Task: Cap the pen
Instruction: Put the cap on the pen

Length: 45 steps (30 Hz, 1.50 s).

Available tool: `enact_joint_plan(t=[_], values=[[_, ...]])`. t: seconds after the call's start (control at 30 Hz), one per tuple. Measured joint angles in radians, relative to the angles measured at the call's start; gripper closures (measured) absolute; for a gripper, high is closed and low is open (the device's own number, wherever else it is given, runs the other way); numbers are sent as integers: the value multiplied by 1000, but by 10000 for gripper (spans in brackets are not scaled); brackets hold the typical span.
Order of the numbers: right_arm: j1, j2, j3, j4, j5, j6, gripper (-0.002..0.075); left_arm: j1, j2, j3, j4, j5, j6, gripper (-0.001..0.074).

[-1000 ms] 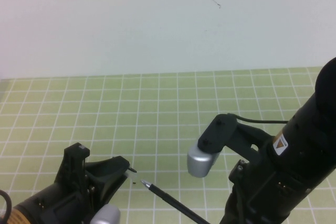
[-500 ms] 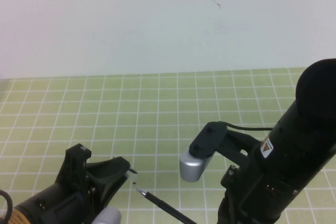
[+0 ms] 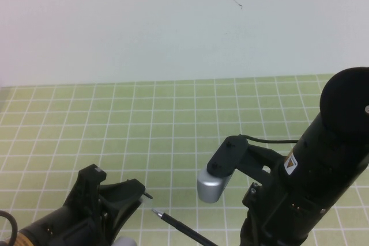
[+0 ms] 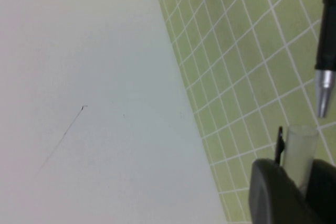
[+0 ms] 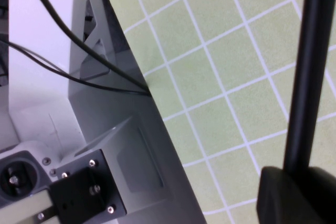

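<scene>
The pen (image 3: 181,227) is a thin black stick with a silver tip, slanting up over the mat near the front edge. Its tip (image 4: 324,90) points toward the cap (image 4: 300,150), a clear tube with a black clip, a short gap away and not touching. My left gripper (image 3: 138,191) at the front left is shut on the cap, which sticks out past the fingers (image 4: 273,192). My right gripper (image 5: 299,182) is shut on the pen's black shaft (image 5: 310,66). In the high view that gripper is out of sight below the bottom edge.
A green grid mat (image 3: 173,119) covers the table, with a white wall (image 3: 173,27) behind it. The right arm's silver wrist camera housing (image 3: 210,187) hangs just right of the pen. A grey metal frame with black cables (image 5: 121,145) stands beside the mat.
The right arm has dropped a little and the pen tip has slid slightly toward the front edge. The left gripper with the cap has dropped a little toward the front.
</scene>
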Motion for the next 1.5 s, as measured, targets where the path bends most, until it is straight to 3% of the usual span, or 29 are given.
enact_joint_plan(t=[1.5], values=[[0, 0, 0, 78, -82, 45, 649, -56, 0, 0, 44, 18, -20, 734]])
